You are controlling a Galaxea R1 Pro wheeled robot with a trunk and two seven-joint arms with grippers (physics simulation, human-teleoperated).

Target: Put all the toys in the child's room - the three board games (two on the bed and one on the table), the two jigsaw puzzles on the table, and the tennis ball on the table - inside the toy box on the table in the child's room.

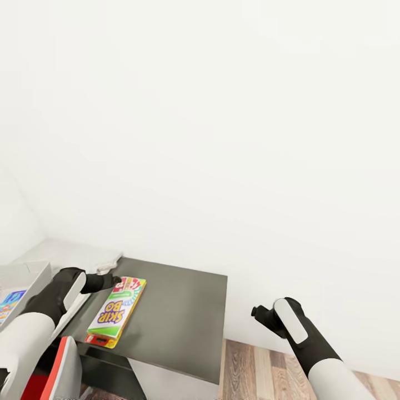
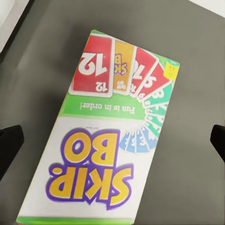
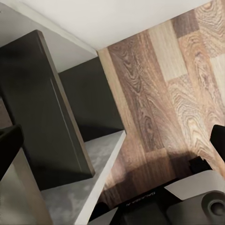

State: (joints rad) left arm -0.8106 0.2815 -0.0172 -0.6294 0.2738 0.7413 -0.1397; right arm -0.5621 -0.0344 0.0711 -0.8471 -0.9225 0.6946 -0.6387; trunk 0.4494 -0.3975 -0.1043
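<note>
A SKIP-BO board game (image 1: pixel 115 312) lies flat on the table's dark-grey wing (image 1: pixel 178 311), near its left side. My left gripper (image 1: pixel 113 281) hovers open over the box's far end. In the left wrist view the board game (image 2: pixel 108 136) lies below and between the spread fingers (image 2: pixel 9 150), which do not touch it. The light-grey toy box (image 1: pixel 25 275) stands at the left edge with a colourful flat thing (image 1: pixel 9 304) in it; I cannot tell what it is. My right gripper (image 1: pixel 257 312) hangs open and holds nothing, right of the wing over the wood floor (image 1: pixel 261 372).
A white wall (image 1: pixel 222 139) rises right behind the table. The lighter grey table top (image 1: pixel 66 250) runs behind the toy box. A red and white object (image 1: pixel 58 369) sits at the lower left. In the right wrist view, the table's dark side panel (image 3: pixel 51 108) stands over the floor.
</note>
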